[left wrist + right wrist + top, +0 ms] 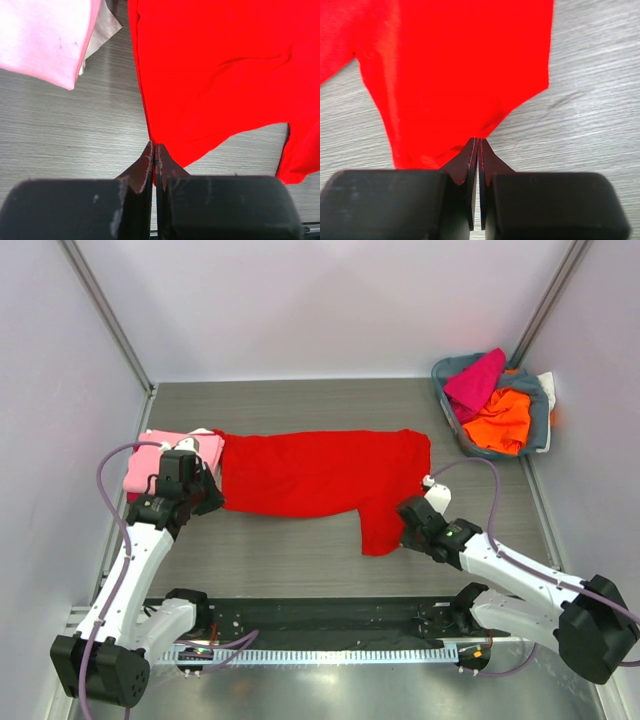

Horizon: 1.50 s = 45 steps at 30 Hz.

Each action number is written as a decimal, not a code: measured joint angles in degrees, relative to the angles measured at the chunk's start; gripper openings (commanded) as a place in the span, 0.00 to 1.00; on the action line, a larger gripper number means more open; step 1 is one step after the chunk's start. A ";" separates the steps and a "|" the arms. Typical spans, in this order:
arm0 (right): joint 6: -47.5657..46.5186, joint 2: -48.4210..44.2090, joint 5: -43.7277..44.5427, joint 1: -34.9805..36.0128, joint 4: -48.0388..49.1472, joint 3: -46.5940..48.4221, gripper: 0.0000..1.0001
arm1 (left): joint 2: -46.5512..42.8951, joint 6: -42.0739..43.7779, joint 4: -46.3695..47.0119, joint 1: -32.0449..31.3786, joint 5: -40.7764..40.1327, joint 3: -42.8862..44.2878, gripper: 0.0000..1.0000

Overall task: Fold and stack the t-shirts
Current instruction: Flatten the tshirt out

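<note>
at one end, left fingers [143, 172] pinch red t-shirt [320, 475].

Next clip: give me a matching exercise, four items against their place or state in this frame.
1. red t-shirt
2. pink t-shirt
3. orange t-shirt
4. left gripper

A. in the basket, far right corner
B. shut at the red t-shirt's near left corner
C. spread across the middle of the table
D. lying at the table's left edge

Pairs: 1-C, 2-D, 3-A, 4-B.
</note>
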 measured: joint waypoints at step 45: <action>-1.92 14.32 -1.14 -5.77 6.25 2.51 0.08 | 0.00 0.02 -0.02 0.00 -0.02 0.00 0.00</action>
